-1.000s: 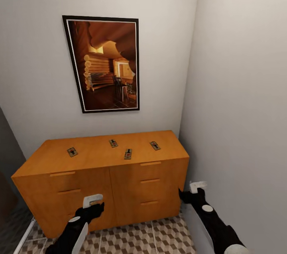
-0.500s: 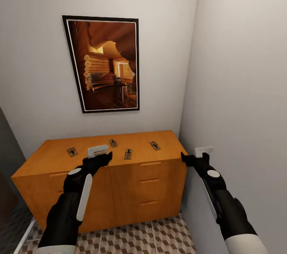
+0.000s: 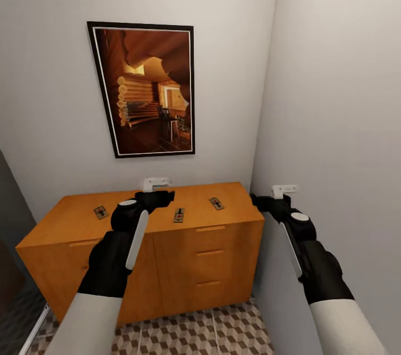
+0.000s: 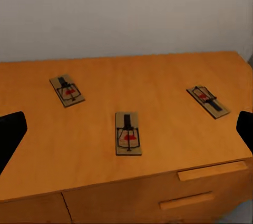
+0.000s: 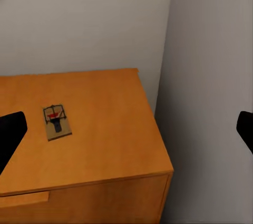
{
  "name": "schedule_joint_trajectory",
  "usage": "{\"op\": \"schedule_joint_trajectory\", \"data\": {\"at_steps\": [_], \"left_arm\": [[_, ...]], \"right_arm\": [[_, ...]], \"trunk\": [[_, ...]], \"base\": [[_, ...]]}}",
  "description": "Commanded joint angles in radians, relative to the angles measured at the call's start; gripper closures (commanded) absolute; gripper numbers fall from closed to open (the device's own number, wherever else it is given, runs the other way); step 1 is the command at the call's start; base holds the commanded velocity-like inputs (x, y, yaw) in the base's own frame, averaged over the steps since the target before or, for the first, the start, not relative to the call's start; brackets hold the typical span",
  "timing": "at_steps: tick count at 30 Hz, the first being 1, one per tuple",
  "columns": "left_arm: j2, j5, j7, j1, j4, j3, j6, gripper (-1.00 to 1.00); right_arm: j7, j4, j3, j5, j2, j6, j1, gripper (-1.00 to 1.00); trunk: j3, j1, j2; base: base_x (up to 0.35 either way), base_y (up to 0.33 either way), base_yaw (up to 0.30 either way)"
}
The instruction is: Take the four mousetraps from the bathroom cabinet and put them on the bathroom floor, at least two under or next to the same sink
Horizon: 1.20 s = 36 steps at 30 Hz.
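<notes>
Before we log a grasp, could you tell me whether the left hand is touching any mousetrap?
Apart. The left wrist view shows three mousetraps lying free on the cabinet.

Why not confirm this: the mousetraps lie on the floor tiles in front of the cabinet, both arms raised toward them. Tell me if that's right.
Not right. The mousetraps lie on the cabinet top, not on the floor; the left wrist view shows three flat on the orange wood, and the head view shows them there too. The rest holds: both arms are raised toward them.
</notes>
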Motion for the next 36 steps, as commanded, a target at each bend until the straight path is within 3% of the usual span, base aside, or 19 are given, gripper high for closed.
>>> {"op": "schedule_joint_trajectory", "data": {"at_steps": [1,7,13,24,29,36], "left_arm": [[0.000,0.003,0.009,-0.022,0.052,-0.007,0.012,-1.00],[0.000,0.003,0.021,-0.084,0.256,-0.013,0.019,-1.00],[0.000,0.003,0.052,-0.101,0.362,-0.012,0.020,-1.00],[0.000,0.026,0.070,-0.105,0.388,0.045,0.002,-1.00],[0.000,0.059,0.071,-0.104,0.390,0.050,-0.016,-1.00],[0.000,0.073,0.071,-0.102,0.391,0.050,-0.021,-1.00]], "right_arm": [[-0.001,0.035,0.001,-0.002,0.000,0.015,-0.021,-1.00],[0.000,0.217,0.003,-0.002,0.001,0.029,-0.113,-1.00],[0.004,0.339,0.012,0.001,0.003,0.027,-0.165,-1.00],[0.006,0.379,0.100,0.001,0.006,0.024,-0.178,-1.00],[0.006,0.381,0.108,0.007,0.003,0.018,-0.179,-1.00],[0.003,0.383,0.109,0.000,0.002,-0.050,-0.179,-1.00]], "trunk": [[-0.002,0.000,-0.002],[-0.002,0.000,-0.002],[-0.002,0.000,-0.002],[-0.002,0.000,-0.002],[-0.002,0.000,-0.002],[-0.002,0.000,-0.002]], "base": [[0.000,0.000,0.000],[0.000,0.000,0.000],[0.000,0.000,0.000],[0.000,0.000,0.000],[0.000,0.000,0.000],[0.000,0.000,0.000]]}}
